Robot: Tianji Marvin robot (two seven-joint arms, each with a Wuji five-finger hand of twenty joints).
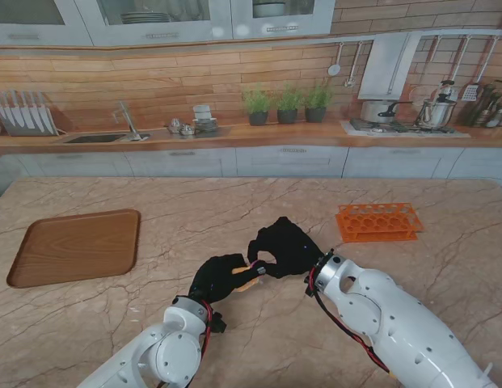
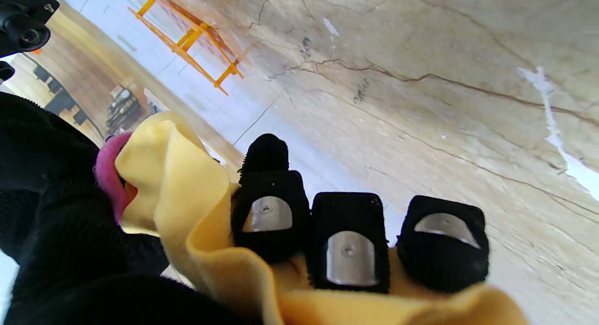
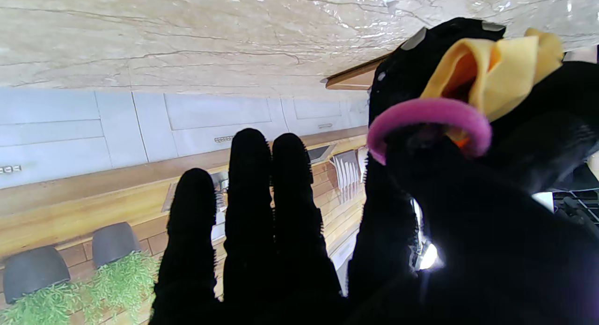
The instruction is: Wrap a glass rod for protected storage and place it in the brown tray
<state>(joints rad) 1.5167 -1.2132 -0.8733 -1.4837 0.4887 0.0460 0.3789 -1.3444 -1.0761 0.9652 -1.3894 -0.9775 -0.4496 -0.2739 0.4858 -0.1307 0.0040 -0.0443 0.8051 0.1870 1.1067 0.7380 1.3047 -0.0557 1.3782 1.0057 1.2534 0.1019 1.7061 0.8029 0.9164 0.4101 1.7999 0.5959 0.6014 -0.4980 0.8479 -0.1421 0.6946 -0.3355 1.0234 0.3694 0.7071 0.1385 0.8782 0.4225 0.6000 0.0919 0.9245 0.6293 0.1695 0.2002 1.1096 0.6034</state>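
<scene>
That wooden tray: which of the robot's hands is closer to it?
Left. The left hand sits just right of the tray, holding the yellow cloth; the right hand is farther right.

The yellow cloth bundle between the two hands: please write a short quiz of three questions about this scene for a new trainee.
1. True or false: the brown tray already holds the yellow cloth bundle.
2. Which hand grips the bundle with fingers curled over it? A. left hand B. right hand
3. Fill in: a ____ band sits at the bundle's end, on the right hand's digits.

Key: 1 false, it is held over the marble table; 2 A; 3 pink. The glass rod itself is not visible.
</scene>
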